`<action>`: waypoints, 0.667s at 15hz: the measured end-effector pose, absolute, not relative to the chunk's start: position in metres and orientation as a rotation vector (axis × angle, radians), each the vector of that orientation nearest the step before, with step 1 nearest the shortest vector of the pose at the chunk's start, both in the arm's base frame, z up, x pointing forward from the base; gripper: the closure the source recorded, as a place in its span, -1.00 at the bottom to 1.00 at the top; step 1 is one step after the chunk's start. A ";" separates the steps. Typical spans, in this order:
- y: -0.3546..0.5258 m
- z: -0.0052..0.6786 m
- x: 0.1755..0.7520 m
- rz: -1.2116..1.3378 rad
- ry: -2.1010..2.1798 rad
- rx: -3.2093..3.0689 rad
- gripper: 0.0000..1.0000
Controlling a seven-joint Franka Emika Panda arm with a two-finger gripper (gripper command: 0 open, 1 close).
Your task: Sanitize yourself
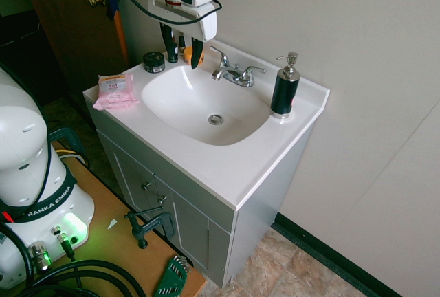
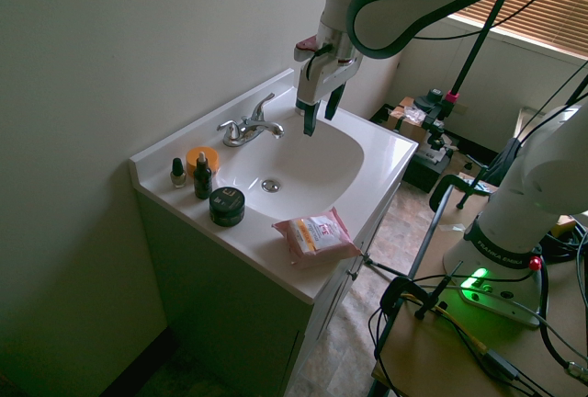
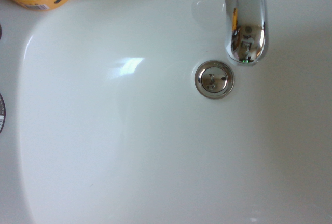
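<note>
My white arm comes down from above, and its boxy white gripper (image 1: 182, 51) hangs over the back of the white sink basin (image 1: 185, 108), a little left of the chrome faucet (image 1: 234, 73). The two dark fingers (image 1: 197, 51) point down, open, with nothing between them. From the other side the gripper (image 2: 319, 116) hovers above the basin (image 2: 326, 165), right of the faucet (image 2: 250, 128). A dark pump soap dispenser (image 1: 285, 86) stands on the counter's back right corner, well apart from the gripper. The wrist view looks straight down at the drain (image 3: 214, 79) and the faucet spout (image 3: 246, 22).
A pink wipes pack (image 1: 113, 91), a black jar (image 1: 154, 62), two small dark bottles (image 2: 202, 177) and an orange container (image 2: 202, 157) crowd the counter's left side. The wall runs close behind the faucet. The vanity stands beside my wooden base table.
</note>
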State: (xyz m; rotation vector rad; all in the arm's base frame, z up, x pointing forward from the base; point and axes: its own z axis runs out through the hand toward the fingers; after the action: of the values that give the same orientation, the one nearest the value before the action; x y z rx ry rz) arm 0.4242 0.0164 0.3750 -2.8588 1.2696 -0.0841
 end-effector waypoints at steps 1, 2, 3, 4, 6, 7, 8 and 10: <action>0.016 0.374 0.424 -0.077 1.273 -2.855 -1.00; 0.017 0.374 0.424 -0.066 1.278 -2.851 -1.00; 0.016 0.374 0.424 -0.066 1.282 -2.848 -1.00; 0.012 0.375 0.427 -0.076 1.292 -2.843 -1.00; -0.009 0.391 0.446 -0.127 1.341 -2.804 -1.00; -0.023 0.405 0.460 -0.162 1.372 -2.774 1.00; -0.038 0.417 0.474 -0.196 1.401 -2.746 1.00; -0.067 0.440 0.503 -0.242 1.456 -2.697 1.00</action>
State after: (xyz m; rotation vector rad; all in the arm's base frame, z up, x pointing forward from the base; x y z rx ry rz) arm 0.5027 -0.0672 0.4401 -2.6972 1.4557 -0.2415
